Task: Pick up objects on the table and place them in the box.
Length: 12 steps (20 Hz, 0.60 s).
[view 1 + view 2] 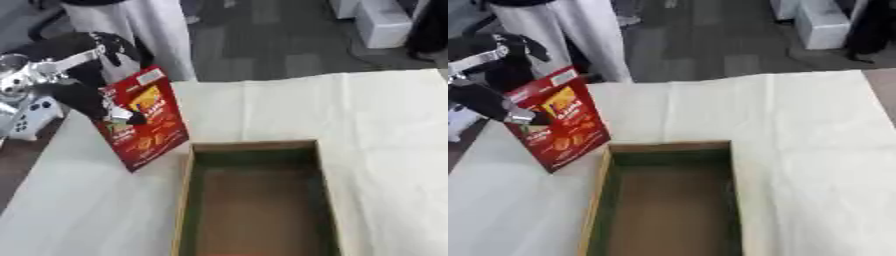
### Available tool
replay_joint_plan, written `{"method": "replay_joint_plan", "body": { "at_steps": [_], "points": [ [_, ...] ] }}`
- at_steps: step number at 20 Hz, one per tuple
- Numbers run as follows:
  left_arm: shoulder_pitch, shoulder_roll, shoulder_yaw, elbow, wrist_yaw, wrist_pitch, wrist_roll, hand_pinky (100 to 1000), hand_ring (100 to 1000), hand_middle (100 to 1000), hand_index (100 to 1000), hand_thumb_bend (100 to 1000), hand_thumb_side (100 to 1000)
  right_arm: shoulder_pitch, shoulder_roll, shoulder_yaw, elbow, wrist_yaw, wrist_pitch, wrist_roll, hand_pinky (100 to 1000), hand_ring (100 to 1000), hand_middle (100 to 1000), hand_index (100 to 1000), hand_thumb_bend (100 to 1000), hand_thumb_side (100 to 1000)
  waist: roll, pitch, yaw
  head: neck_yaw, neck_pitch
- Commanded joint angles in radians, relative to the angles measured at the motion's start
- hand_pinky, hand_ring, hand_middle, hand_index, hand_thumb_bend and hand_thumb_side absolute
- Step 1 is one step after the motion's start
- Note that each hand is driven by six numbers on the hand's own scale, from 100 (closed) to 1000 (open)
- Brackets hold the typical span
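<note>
Closest to the camera sits the open brown cardboard box (254,200). It is long, with dark green inner walls and a bare brown floor. Nothing lies inside it. Its front end runs off the bottom edge of both views.

The box rests on the table covered with a pale cream cloth (385,130). The cloth has soft fold lines and spreads wide to the right of the box.

Just past the box's far left corner is the flat red snack packet with yellow and orange print (143,119). It has a white label at its top corner. The packet is tilted, with its top leaning left, and its lower corner is near the cloth, just beside the box. I cannot tell if that corner touches the table. The packet is outside the box, not in it.

The robot's black and silver left hand (109,112) comes in from the left side and holds the packet by its left edge. A silver fingertip (520,117) lies on the front of the packet, and the dark fingers are curled round the edge, clamped on it. The right hand does not show in either view.

Beyond the table is a grey floor with a white box-shaped thing (385,22) in the far right corner.
</note>
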<state>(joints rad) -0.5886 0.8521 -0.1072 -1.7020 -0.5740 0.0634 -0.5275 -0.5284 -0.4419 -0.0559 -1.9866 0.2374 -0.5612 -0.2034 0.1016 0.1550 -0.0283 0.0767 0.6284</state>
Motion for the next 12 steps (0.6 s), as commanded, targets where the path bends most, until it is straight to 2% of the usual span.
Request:
{"method": "replay_joint_plan", "body": {
  "at_steps": [1,12],
  "points": [
    [-0.008,0.023,0.002,0.000,-0.009,-0.010,-0.017,656,770,878,872,833,576,-0.009,-0.026,-0.005,-0.013,-0.005,-0.001,0.004,532,725,793,777,100,679,-0.003,-0.011,-0.001,0.005,0.001],
    [-0.006,0.011,0.000,0.004,-0.013,-0.025,-0.037,655,769,876,868,796,612,-0.010,-0.027,-0.006,-0.013,-0.007,-0.003,0.007,531,725,793,778,100,678,-0.004,-0.002,-0.002,0.005,0.007]
  ]
}}
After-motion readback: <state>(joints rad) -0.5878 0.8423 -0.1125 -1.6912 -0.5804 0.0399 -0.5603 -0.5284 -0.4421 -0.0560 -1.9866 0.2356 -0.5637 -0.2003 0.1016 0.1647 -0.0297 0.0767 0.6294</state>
